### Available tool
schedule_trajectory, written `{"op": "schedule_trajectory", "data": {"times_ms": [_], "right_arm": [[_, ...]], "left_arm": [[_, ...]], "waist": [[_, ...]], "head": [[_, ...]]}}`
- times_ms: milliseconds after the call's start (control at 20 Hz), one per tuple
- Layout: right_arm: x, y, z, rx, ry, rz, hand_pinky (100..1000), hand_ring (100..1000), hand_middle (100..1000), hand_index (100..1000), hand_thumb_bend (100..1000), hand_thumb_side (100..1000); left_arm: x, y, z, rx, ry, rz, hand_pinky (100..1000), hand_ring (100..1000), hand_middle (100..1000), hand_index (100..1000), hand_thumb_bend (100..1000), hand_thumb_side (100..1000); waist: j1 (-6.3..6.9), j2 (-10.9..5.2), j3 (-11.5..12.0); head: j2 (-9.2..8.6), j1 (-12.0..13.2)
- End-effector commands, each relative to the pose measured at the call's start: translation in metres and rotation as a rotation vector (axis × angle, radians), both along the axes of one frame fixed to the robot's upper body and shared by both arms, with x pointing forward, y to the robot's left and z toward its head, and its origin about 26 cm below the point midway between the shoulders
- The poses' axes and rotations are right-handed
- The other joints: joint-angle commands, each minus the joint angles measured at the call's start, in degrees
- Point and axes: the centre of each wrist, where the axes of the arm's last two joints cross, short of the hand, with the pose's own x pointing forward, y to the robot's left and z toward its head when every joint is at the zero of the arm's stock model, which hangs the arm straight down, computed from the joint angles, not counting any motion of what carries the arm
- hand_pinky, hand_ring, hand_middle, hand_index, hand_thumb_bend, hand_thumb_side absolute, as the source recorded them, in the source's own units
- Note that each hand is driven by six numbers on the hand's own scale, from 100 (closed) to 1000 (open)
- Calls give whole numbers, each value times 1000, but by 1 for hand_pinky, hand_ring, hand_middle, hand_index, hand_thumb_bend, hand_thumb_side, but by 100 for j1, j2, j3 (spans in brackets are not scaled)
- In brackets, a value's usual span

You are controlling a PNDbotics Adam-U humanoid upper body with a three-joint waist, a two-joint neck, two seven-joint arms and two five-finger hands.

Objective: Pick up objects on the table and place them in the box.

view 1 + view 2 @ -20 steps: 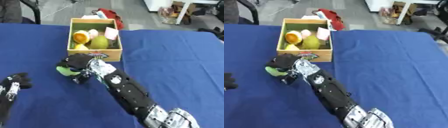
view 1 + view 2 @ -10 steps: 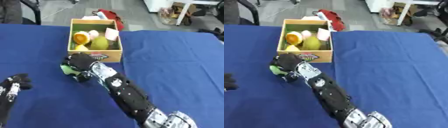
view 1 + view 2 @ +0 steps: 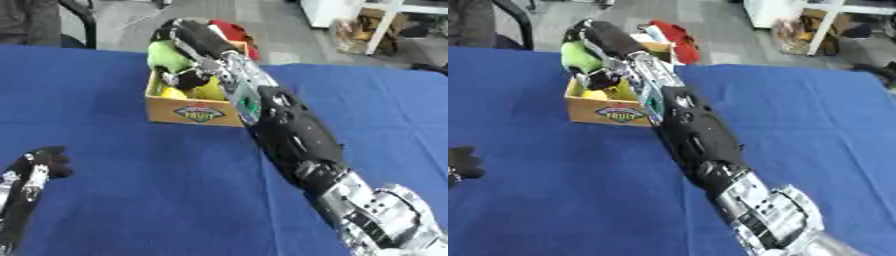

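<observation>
Both views come from the robot's head, looking steeply down and forward across the blue bench [image 3: 105, 175], with the floor beyond its far edge along the top. They sit close enough that the right arm [image 3: 289, 135] fills the middle, running from the lower right corner up to the cardboard box [image 3: 610, 111] near the far edge. The 2 views share nearly the whole scene, though the right eye view sets the box and arm further left and shows only the fingertips of the left hand [image 3: 31, 175] at its left edge.
</observation>
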Motion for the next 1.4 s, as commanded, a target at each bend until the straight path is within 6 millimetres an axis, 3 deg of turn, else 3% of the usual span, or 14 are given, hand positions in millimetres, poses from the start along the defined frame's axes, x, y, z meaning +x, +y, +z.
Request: {"op": "schedule_trajectory", "data": {"times_ms": [50,100,150,250,350,800,1150,1200,1250,1300,1400], "right_arm": [[12,-15,0,48,-3,-148,598,632,668,899,100,229],[14,-18,-9,19,31,-181,747,790,830,981,100,218],[16,-20,-15,-14,55,-207,873,900,917,1000,100,195],[18,-25,-19,-65,41,-263,973,995,988,1000,100,121],[19,-28,-17,-95,-15,-321,1000,1000,1000,1000,100,100],[20,-48,-1,-58,-145,-422,972,978,996,1000,100,100],[8,-89,34,84,-228,-319,821,861,913,1000,100,100],[4,-97,38,122,-233,-300,774,804,877,987,100,210],[0,-105,42,164,-230,-279,764,791,868,983,100,244],[-5,-113,44,214,-222,-255,727,746,839,966,100,414],[-14,-129,44,329,-185,-202,693,706,806,944,100,430]], "left_arm": [[3,-1,11,14,-35,-20,671,569,580,751,100,755],[3,-1,11,15,-36,-21,671,569,580,750,100,756],[3,-1,11,16,-36,-21,671,568,580,750,100,757],[3,-1,11,17,-34,-19,671,568,580,750,100,757],[3,0,11,17,-33,-19,671,568,580,751,100,757],[0,2,6,16,-19,-8,671,567,580,751,100,760],[-3,8,1,15,-6,23,672,567,580,750,100,767],[-4,9,1,16,-6,28,671,567,579,750,100,768],[-4,10,1,16,-5,33,671,567,579,750,100,768],[-4,11,1,16,-6,38,671,567,579,750,100,769],[-5,12,0,15,-6,47,671,567,580,750,100,770]], "waist": [[58,-13,64],[55,-5,95],[53,2,111],[53,11,117],[54,11,101],[68,-59,-41],[16,-95,-383],[10,-92,-452],[5,-91,-508],[-2,-88,-568],[-13,-83,-677]], "head": [[-124,-39],[-143,-44],[-158,-44],[-176,-35],[-173,-27],[-121,28],[-38,210],[-29,243],[-20,266],[-12,288],[8,332]]}}
